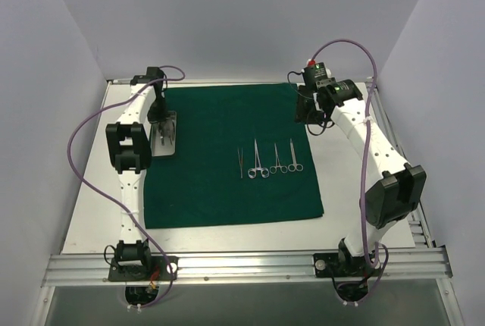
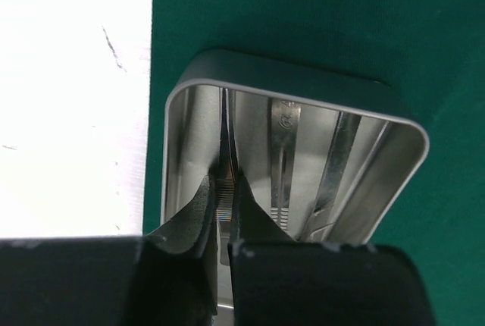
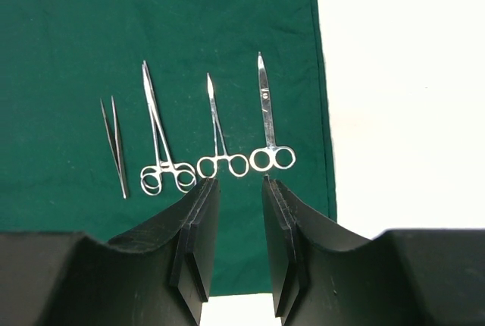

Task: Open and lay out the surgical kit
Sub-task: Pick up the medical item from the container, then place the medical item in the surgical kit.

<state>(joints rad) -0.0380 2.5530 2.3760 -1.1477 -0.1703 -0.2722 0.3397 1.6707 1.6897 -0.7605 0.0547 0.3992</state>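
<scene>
Surgical kit [image 1: 212,152] | left tool [image 2: 225,183] pinched on steel instrument [image 2: 227,125] in tray [image 2: 303,95] | right tool [image 3: 241,183] part open, empty

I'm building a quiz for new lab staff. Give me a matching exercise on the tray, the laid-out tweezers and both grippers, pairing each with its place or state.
1 silver tray
2 laid-out tweezers
3 left gripper
4 right gripper

A open, empty
B at the left edge of the green cloth
C shut on a thin steel instrument
D left end of the instrument row

Pairs: 1-B, 2-D, 3-C, 4-A.
</scene>
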